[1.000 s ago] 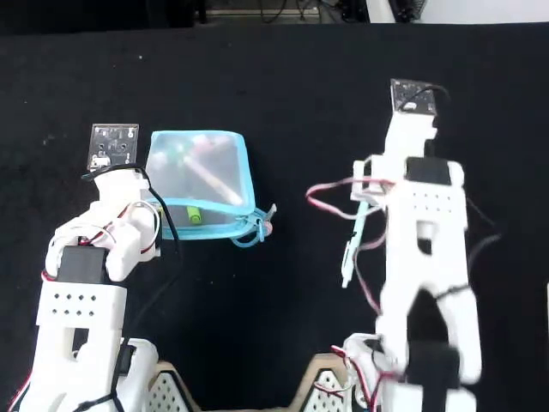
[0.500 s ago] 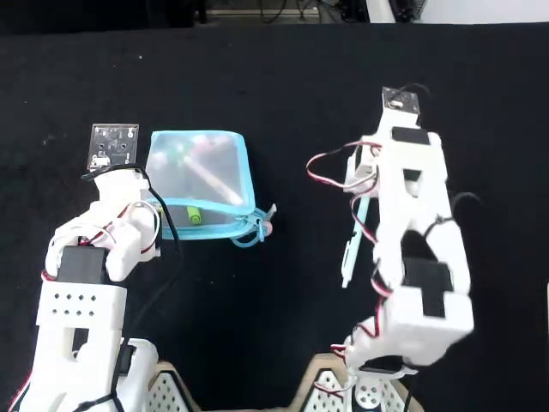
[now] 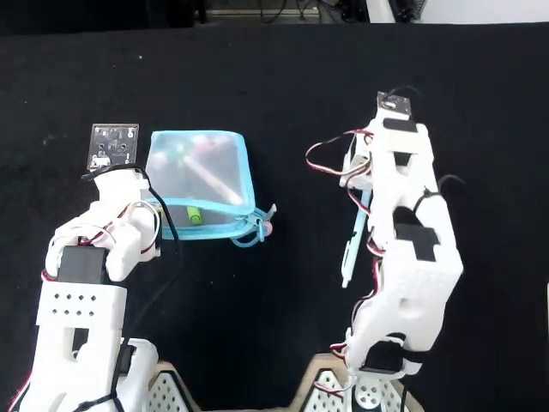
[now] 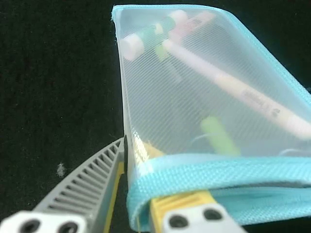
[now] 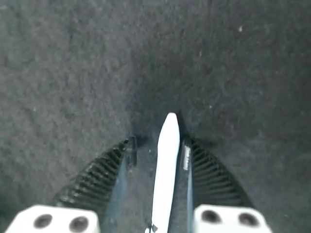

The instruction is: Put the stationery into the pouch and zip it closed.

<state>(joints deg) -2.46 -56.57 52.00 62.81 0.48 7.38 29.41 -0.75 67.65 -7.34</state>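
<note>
A clear mesh pouch (image 3: 202,172) with teal trim lies left of centre, mouth toward the arms, several pens and markers inside. In the left wrist view the pouch (image 4: 194,97) shows a white pen (image 4: 233,87) and a green marker (image 4: 218,136) through its mesh. My left gripper (image 3: 153,215) (image 4: 130,145) is shut on the pouch's mouth corner. A white pen (image 3: 349,253) (image 5: 167,160) lies on the cloth at the right. My right gripper (image 3: 362,184) (image 5: 159,144) is down over its far end, open, one finger on each side of it.
Black cloth (image 3: 283,103) covers the whole table. The pouch's teal zip pull and loop (image 3: 260,225) stick out at its right corner. Both arm bases (image 3: 334,386) stand at the near edge. Bare cloth lies between the pouch and the pen.
My right arm has tipped forward and lowered its gripper onto the pen's far end. The left arm, pouch and pen have not moved.
</note>
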